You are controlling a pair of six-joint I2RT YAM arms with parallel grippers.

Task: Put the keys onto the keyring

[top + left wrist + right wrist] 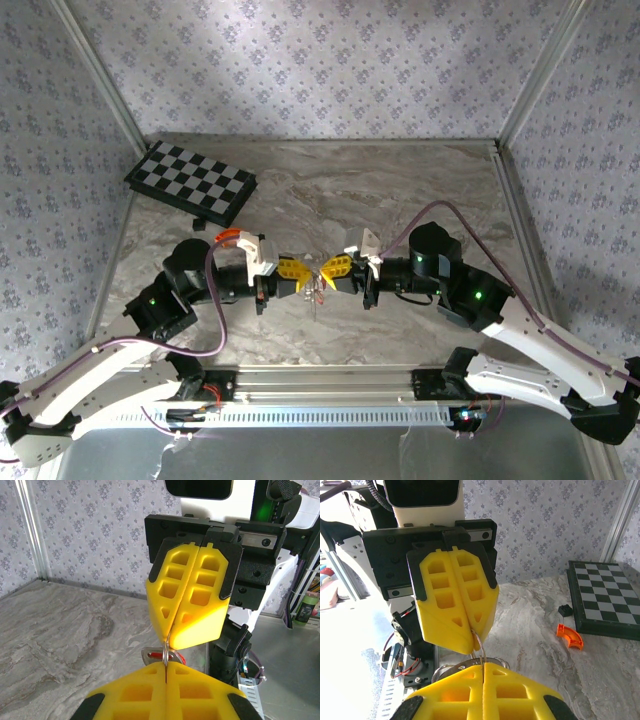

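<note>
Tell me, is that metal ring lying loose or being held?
Held. The left gripper and right gripper are both shut on the ring; its wire disappears into each closed yellow tip.

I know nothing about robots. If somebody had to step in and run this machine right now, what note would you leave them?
Left gripper: shut, pinching a thin silvery loop.
Right gripper: shut, tip to tip with the left one, on the same loop.
Keyring and a red key head hang right beside that loop.
Done: the pieces are lifted and brought together. Whether a key is threaded on, I cannot tell.
Left: finish the threading.
</note>
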